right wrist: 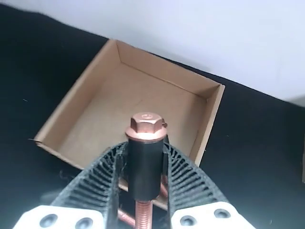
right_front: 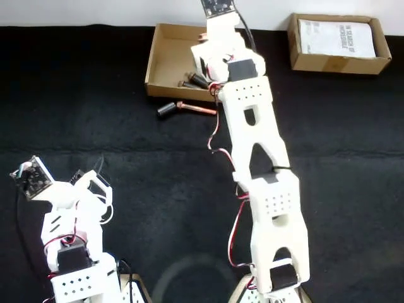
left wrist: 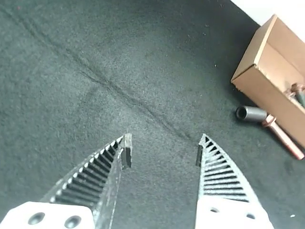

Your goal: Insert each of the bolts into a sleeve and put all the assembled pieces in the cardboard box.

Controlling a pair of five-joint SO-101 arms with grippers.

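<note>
Over the box, upper centre of the high view: the right gripper (right wrist: 144, 149) was clamped on a black sleeve (right wrist: 144, 174) with a copper bolt (right wrist: 146, 125) pushed through it.
Held piece: the bolt head sat on the sleeve's top end, and the threaded shank stuck out of the other end.
Box (right_front: 165, 57): open brown cardboard at the top edge of the black mat (right_front: 126, 164), with much of its floor bare in the right wrist view.
Piece in box (left wrist: 296, 93): a copper and grey part showed just inside the near wall at the right edge of the left wrist view.
Loose sleeve (right_front: 166, 109): it lay on the mat just below the box's lower wall.
Loose bolt (right_front: 197, 108): it lay beside that sleeve, not inserted, with its head next to the sleeve and its shank pointing away to the right.
Left gripper (left wrist: 164, 145): its jaws were spread with nothing between them, above bare mat at the lower left of the high view.
Second box (right_front: 338, 62): it sat at the upper right and held a printed sheet.
</note>
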